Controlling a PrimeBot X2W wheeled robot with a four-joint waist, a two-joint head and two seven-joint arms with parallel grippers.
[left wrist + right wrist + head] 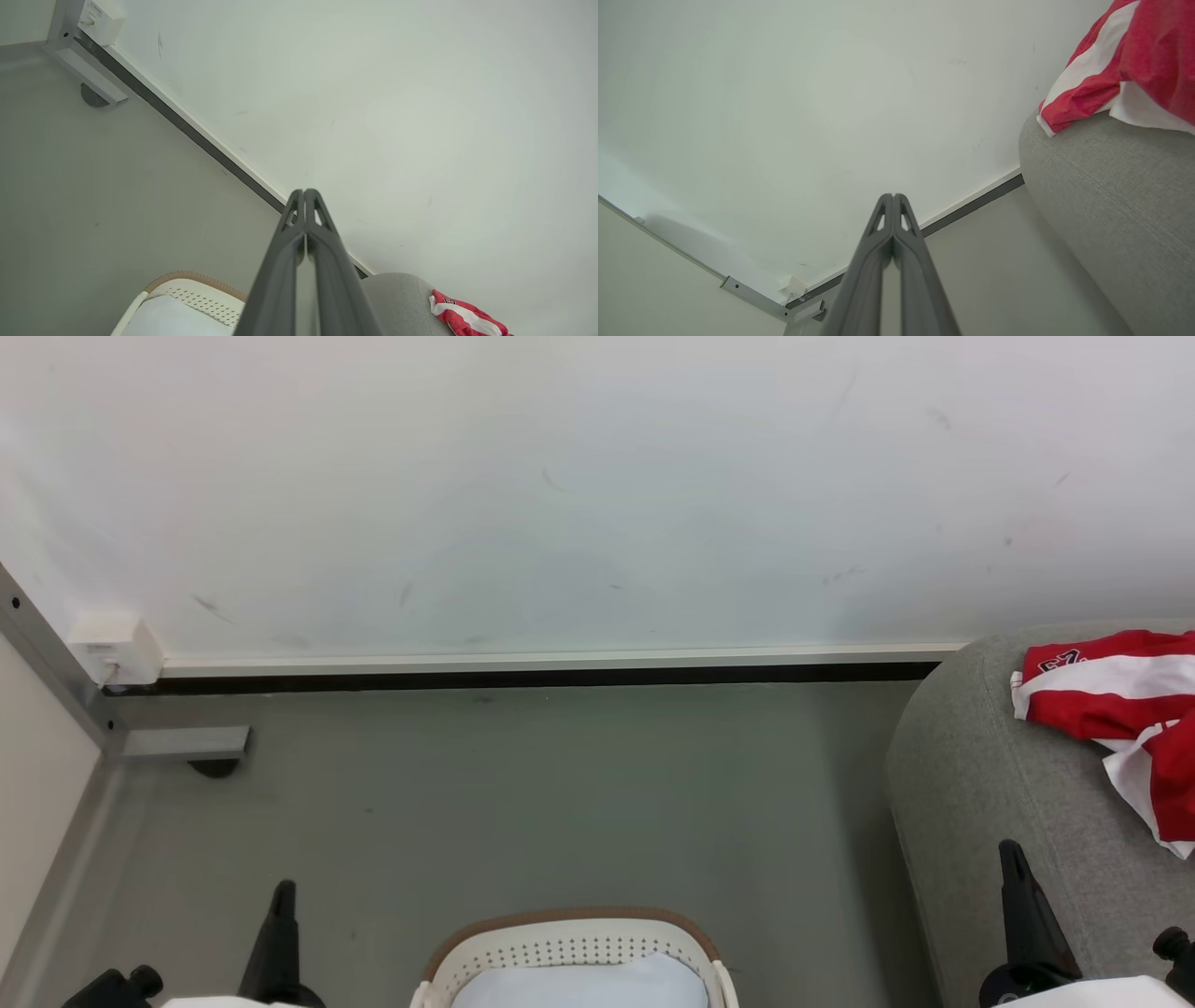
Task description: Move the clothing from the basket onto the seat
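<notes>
**Left gripper and right gripper clenched, empty; clothing on the seat**

Both stand low, fingers pressed together, apparently parked with nothing to carry. Between them sits the basket, something pale inside. Ahead and to the right of the right gripper the clothing lies crumpled on the seat, presumably its intended resting place.

White wall, grey floor
</notes>
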